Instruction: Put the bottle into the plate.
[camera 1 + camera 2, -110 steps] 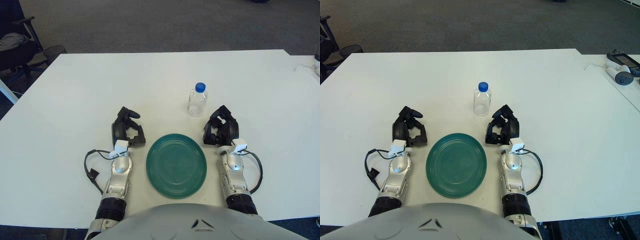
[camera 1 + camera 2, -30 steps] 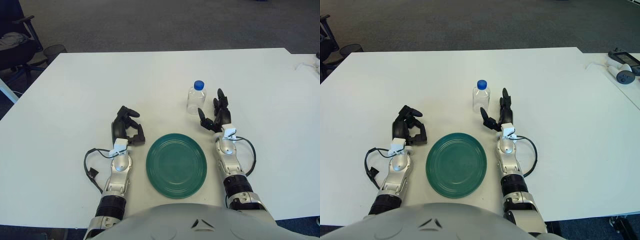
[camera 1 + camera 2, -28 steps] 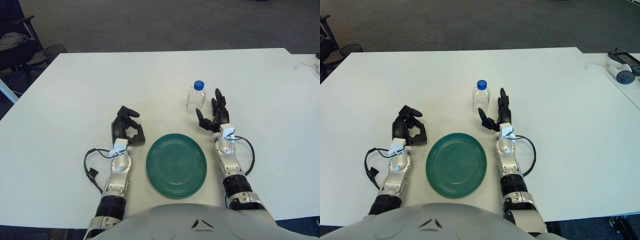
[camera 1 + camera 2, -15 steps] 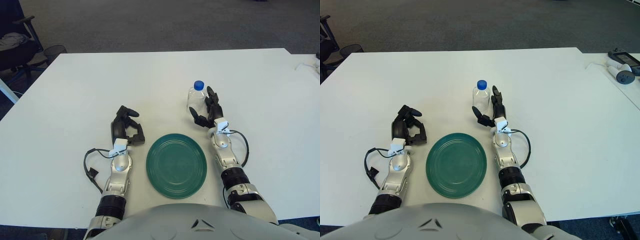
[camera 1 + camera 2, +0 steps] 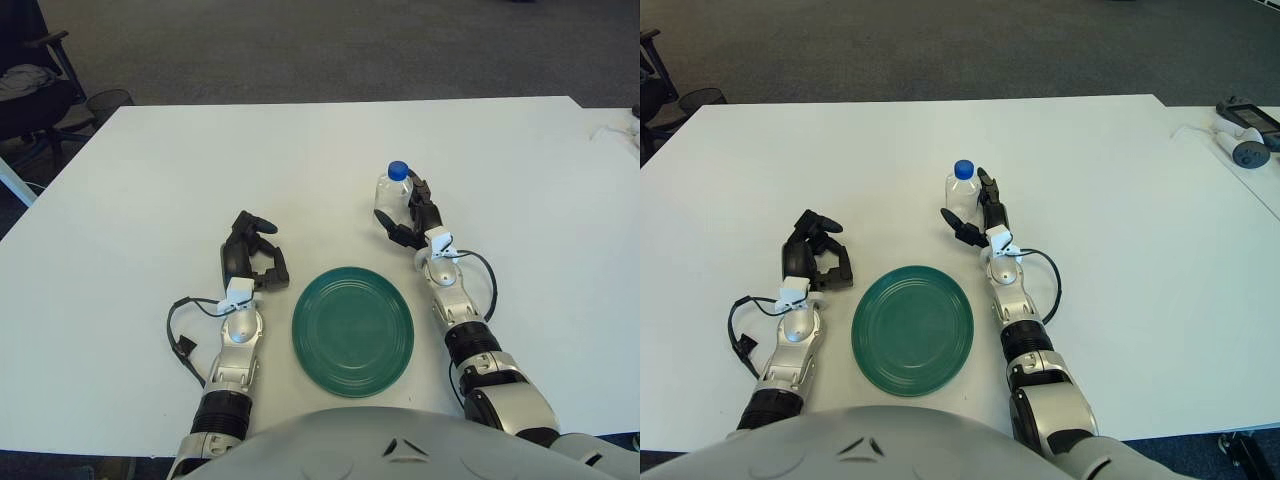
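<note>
Reaching beside the bottle [image 5: 393, 198], the right hand [image 5: 412, 222] has its fingers [image 5: 386, 220] spread around the lower body, not visibly clamped, so nothing is held yet. The bottle stands upright on the tabletop [image 5: 150, 180] just beyond the green plate [image 5: 353, 330], toward its right side. A good grasp would likely close low and evenly so the light bottle does not tip, then lift clear of the plate's rim. Open tabletop lies all round the plate. The left hand [image 5: 250, 262] rests left of the plate, fingers curled, empty.
</note>
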`<state>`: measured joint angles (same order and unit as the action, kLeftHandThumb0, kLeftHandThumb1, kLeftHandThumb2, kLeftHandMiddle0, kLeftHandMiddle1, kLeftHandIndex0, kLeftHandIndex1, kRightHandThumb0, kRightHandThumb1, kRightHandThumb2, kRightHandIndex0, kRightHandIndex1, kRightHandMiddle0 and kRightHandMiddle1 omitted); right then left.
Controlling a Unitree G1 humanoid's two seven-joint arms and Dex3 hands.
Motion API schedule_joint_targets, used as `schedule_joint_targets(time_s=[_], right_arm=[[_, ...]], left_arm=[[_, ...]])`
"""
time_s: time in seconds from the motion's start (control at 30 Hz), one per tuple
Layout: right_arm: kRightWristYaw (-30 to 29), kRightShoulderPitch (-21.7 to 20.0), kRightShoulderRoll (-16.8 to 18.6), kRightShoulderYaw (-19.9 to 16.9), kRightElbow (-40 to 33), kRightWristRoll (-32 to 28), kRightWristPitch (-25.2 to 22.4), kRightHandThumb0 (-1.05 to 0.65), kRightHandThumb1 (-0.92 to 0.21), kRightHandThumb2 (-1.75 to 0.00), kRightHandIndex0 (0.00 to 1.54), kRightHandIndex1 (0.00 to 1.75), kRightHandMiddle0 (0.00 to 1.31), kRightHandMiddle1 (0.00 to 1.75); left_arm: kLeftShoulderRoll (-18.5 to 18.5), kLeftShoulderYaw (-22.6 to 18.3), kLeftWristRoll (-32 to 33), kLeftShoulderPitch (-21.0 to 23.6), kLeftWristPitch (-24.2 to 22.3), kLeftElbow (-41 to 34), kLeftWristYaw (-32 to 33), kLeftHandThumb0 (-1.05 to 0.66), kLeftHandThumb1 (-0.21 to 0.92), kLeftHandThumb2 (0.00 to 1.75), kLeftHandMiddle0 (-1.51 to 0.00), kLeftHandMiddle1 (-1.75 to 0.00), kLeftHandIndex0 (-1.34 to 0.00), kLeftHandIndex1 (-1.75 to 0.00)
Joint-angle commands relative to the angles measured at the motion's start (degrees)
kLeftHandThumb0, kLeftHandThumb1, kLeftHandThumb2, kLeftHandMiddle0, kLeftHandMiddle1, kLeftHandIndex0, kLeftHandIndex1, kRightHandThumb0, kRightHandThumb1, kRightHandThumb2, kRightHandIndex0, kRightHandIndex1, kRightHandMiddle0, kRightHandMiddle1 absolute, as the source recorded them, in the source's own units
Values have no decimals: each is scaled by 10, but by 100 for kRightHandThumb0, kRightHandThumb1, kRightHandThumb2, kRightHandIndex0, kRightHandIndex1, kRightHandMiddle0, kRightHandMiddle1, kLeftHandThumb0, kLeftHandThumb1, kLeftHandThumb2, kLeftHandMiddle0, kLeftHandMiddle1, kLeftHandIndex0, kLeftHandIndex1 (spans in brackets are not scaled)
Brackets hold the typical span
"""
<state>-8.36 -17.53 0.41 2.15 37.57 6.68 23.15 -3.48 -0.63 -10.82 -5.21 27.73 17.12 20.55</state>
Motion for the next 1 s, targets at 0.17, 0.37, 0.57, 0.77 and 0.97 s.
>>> schedule_joint_targets(time_s=[0.17, 0.37, 0.57, 0.77, 0.97], right_arm=[[1, -7, -11, 3, 32, 13, -12, -104, -89, -21, 0, 36, 0, 21], [-11, -29, -12, 6, 58, 23, -11, -105, -92, -26, 0, 35, 0, 19], [-14, -48, -15, 11, 85, 29, -2, -105, -92, -30, 0, 37, 0, 22], [-11, -60, -20, 16, 102, 36, 1, -105, -92, -33, 0, 40, 0, 26], [-11, -74, -23, 22, 120, 43, -1, -105, -92, -38, 0, 41, 0, 28]], left_arm=[[3, -4, -10, -32, 4, 24, 9, 0, -6, 175, -87, -175, -69, -175], [5, -5, -6, -32, 5, 25, 6, 0, -6, 175, -87, -174, -68, -175], [5, -6, 2, -30, 6, 26, 0, 0, -6, 175, -87, -175, -69, -175], [4, -6, 5, -31, 7, 26, -3, 0, -6, 175, -87, -175, -69, -175], [4, -6, 1, -30, 12, 27, 1, 0, -7, 175, -87, -175, -70, -173]])
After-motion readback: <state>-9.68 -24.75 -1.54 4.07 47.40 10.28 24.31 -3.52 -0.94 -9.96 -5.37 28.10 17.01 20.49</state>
